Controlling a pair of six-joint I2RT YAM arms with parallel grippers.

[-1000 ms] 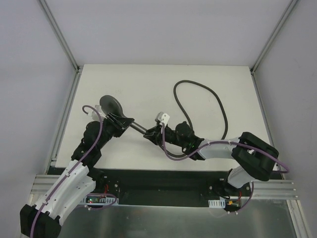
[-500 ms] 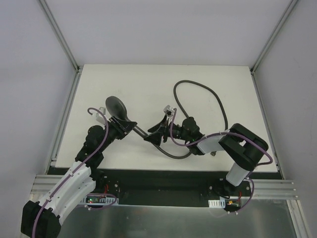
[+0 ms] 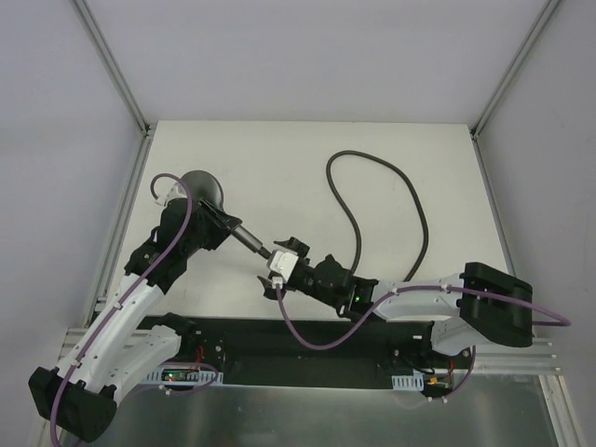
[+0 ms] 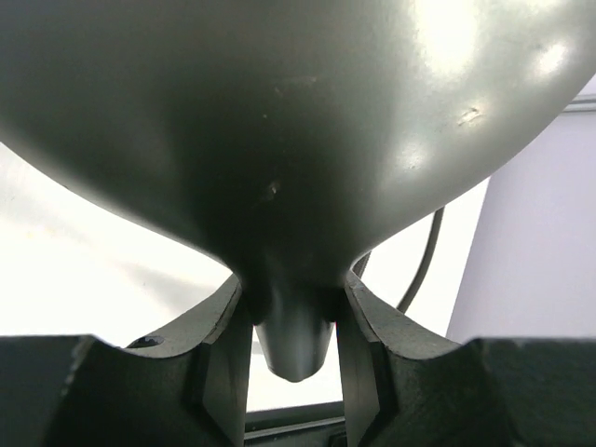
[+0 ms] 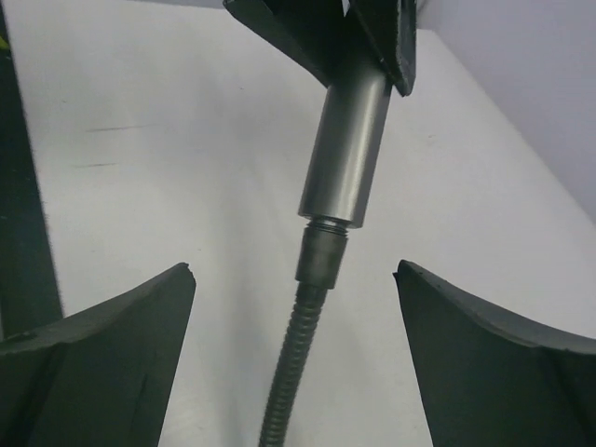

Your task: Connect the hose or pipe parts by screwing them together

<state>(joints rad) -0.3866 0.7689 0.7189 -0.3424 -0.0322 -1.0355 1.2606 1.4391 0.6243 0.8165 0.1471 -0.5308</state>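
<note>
In the top view my left gripper (image 3: 223, 226) is shut on the dark grey shower head (image 3: 198, 184), near where the handle meets the round head. The left wrist view shows the head (image 4: 298, 121) filling the top, its neck pinched between my fingers (image 4: 222, 354). The handle (image 5: 349, 149) runs down to a threaded end that sits in the hose's end fitting (image 5: 321, 253). My right gripper (image 5: 293, 268) is wide open, a finger (image 5: 121, 345) on each side of the fitting without touching it. The hose (image 3: 410, 191) loops across the right half of the table.
The white table (image 3: 279, 158) is boxed in by grey walls with aluminium rails (image 3: 121, 223) at the left and right edges. Purple robot cables (image 3: 307, 340) hang near the front edge below my right arm.
My right gripper has opened, let go of the hose fitting and drawn back toward the front edge. The left arm has shifted the shower head left and toward the back.
</note>
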